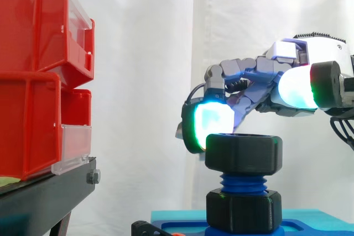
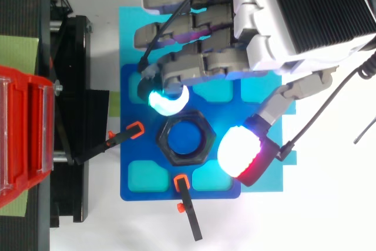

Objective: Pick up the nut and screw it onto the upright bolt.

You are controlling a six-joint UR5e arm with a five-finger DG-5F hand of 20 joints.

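A black hex nut (image 1: 243, 153) (image 2: 163, 140) sits on top of the upright blue threaded bolt (image 1: 242, 182), level, with several threads bare below it. A second black nut (image 1: 243, 209) sits at the bolt's foot on the blue base (image 2: 158, 191). My hand (image 1: 287, 62) (image 2: 294, 22) hovers over the nut from the right. One glowing fingertip (image 1: 208, 125) (image 2: 167, 101) rests against the nut's upper far-left rim. The thumb pad (image 1: 298, 89) (image 2: 239, 151) stands clear of the nut, higher and to its right. The hand is open, holding nothing.
Red bins (image 1: 33, 75) (image 2: 20, 139) are stacked on a black stand (image 1: 44, 192) at the left. The blue base lies on a cyan board (image 2: 129, 39), held by two orange-tipped clamps (image 2: 135, 129) (image 2: 182, 183). A white curtain hangs behind.
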